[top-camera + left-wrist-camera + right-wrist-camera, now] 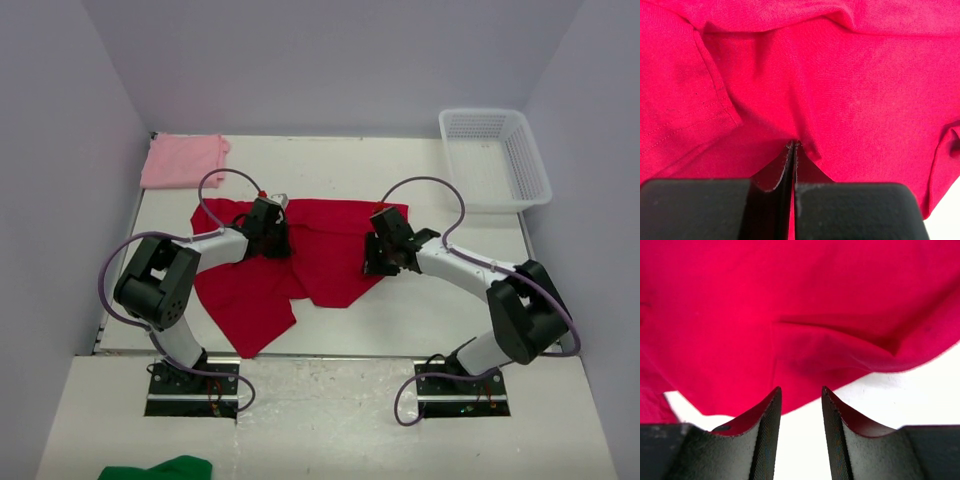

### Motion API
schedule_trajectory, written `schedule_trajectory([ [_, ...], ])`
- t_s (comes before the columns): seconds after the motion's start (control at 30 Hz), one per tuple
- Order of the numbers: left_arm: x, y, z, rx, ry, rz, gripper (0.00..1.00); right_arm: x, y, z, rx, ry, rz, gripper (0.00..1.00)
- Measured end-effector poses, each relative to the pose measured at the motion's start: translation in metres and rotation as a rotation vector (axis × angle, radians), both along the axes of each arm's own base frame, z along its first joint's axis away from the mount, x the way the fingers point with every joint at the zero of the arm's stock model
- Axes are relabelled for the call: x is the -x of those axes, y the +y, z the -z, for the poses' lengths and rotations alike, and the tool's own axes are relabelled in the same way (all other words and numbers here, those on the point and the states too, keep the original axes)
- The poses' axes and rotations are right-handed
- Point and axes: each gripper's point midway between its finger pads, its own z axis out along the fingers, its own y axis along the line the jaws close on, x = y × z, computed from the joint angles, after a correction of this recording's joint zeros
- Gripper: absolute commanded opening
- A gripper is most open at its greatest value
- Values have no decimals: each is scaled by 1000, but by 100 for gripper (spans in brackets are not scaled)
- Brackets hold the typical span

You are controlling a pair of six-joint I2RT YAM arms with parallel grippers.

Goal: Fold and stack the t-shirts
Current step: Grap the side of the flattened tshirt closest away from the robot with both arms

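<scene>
Red t-shirt (pixel 790 315) edge beyond parted right fingers (pixel 765 440)

The red t-shirt (pixel 320 265) is bright, plain red all over, with no picture or stripes on it. The pink t-shirt (pixel 183 160) is a soft, light pink, and it is plain too. The basket (pixel 500 205) is white, with a pattern of little holes like a net. The green cloth (pixel 160 468) is a strong leaf green. The table (pixel 430 310) is white, and the walls (pixel 330 60) are a pale purple-grey. The left arm (pixel 215 248) and the right arm (pixel 465 268) are white and black, with purple cables (pixel 430 179). The left gripper (pixel 792 146) is black. The right gripper (pixel 801 390) is black as well, with tiny lines on its inner sides and a red shine.
</scene>
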Motion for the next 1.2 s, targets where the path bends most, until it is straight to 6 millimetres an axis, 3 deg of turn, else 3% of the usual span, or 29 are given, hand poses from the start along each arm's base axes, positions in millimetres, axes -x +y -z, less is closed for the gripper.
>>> schedule_trajectory([
  [0.23,0,0,0,2,0,1,0,1,1,29,35,60,-1,39],
  [0.63,1,-1,0,4,2,4,0,-11,9,32,36,60,-3,38],
  [1.03,1,-2,0,10,0,10,0,-24,18,35,39,64,-5,27],
  [1.2,1,-3,0,14,0,15,0,-25,19,35,41,63,-9,17],
])
